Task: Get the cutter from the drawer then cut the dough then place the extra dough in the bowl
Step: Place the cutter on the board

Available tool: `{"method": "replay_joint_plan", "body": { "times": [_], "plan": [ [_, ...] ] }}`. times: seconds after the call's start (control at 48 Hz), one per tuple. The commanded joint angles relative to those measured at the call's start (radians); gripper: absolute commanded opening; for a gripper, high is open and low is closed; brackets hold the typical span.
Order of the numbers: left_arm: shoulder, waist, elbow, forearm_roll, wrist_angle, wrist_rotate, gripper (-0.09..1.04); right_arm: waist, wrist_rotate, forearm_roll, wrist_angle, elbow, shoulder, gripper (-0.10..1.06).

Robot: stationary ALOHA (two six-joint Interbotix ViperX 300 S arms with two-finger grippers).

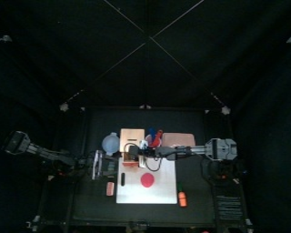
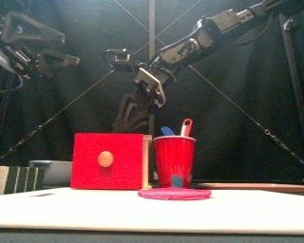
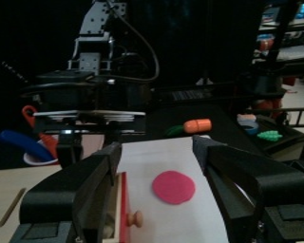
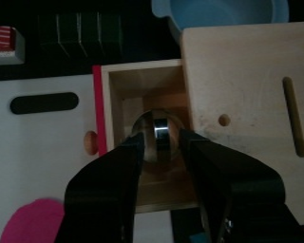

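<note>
The pale wooden box (image 4: 243, 76) has its drawer pulled out, red front (image 2: 110, 161) toward the white cutting board (image 1: 160, 168). My right gripper (image 4: 158, 142) hangs over the open drawer, shut on the round metal cutter (image 4: 155, 131); the front view shows that gripper (image 2: 148, 87) at about the height of the box top. A flat red dough disc (image 1: 148, 182) lies on the board, also seen as dough (image 3: 175, 187) between my left jaws. My left gripper (image 3: 161, 195) hovers open by the drawer's red front (image 3: 122, 201). The blue-grey bowl (image 1: 110, 141) sits left of the box.
A red cup (image 2: 175, 159) with toy knives stands right of the box. Two small orange toys (image 1: 182, 196) lie near the board's front corners. The left arm (image 2: 22, 47) is raised at the upper left.
</note>
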Motion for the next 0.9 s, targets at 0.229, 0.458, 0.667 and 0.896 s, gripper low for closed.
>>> {"method": "replay_joint_plan", "body": {
  "times": [0.229,0.458,0.667,0.896],
  "plan": [
    [0.000,0.003,-0.014,0.005,-0.011,-0.002,0.94,-0.002,0.003,-0.038,0.038,-0.052,0.012,0.74],
    [0.000,0.003,-0.014,0.005,-0.011,-0.002,0.94,-0.002,0.005,-0.048,0.060,-0.075,0.041,0.74],
    [0.000,0.002,-0.015,0.005,-0.011,-0.002,0.94,-0.002,0.005,-0.048,0.101,-0.100,0.057,0.73],
    [0.000,0.002,-0.014,0.003,-0.012,-0.002,0.94,0.000,0.005,-0.046,0.123,-0.106,0.061,0.58]
  ]
}}
